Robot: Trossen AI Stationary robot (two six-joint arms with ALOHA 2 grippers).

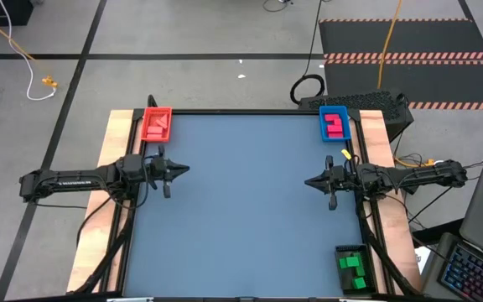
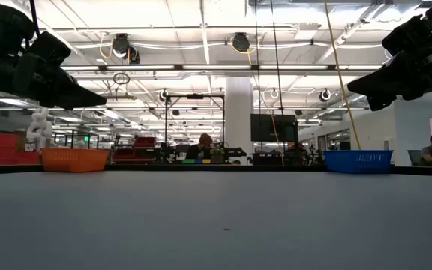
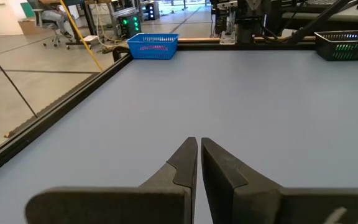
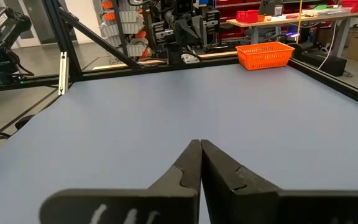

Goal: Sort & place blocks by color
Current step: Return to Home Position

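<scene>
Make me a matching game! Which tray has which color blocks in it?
Trays:
1. red tray
2. blue tray
3. black tray

Blocks inside:
A. green blocks
B. salmon-red blocks
C. pink blocks

Pairs: 1-B, 2-C, 3-A

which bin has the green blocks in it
The dark bin, alone in its corner on the right arm's side, holds the green blocks. The red bin holds salmon-red blocks, the blue bin pink ones.

No text, label or number can be read anywhere
</scene>
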